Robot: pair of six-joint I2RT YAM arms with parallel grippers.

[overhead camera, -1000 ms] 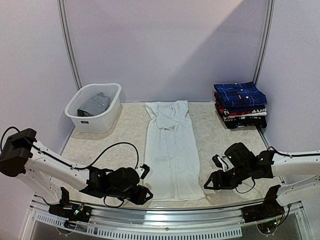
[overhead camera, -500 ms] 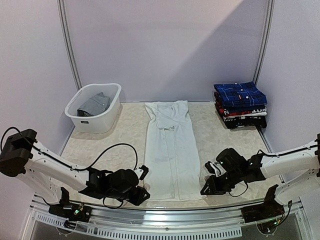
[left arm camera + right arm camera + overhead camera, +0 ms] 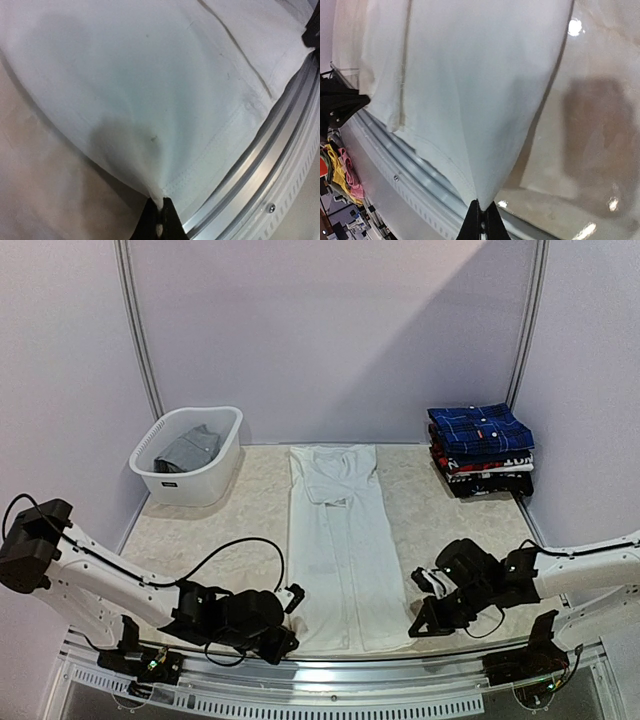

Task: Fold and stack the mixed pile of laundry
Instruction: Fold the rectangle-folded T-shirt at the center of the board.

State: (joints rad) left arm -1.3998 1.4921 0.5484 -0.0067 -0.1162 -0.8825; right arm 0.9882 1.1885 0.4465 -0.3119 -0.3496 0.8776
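Now the white shirt (image 3: 340, 540) lies lengthwise down the middle of the desk (image 3: 440, 530), collar toward the far wall and hem toward the arms. The left tool (image 3: 160, 221) is clenched on the hem's near-left corner; its wrist view shows a small peak of white cloth pinched between the closed dark fingers. The right tool (image 3: 481, 220) is clamped the same way on the near-right corner, with the fabric drawn to a point where it enters the fingers. Both tools sit low at the near edge of the desk, one on each side of the shirt, and the hem between them reaches almost to the metal rail (image 3: 260, 160) that runs along that edge.

Compared with a second ago, both tools have moved back toward the arm bases, and the shirt has come with them — its hem lies closer to the rail and the body looks longer and more taut. The cloth near the collar has also shifted slightly.

At the far left a grey garment (image 3: 188, 450) rests inside the white basket (image 3: 215, 478), well apart from the shirt. At the far right a stack (image 3: 487, 466) of folded clothes stands by the wall, with a dark blue plaid shirt (image 3: 480, 427) on top — unchanged from before.
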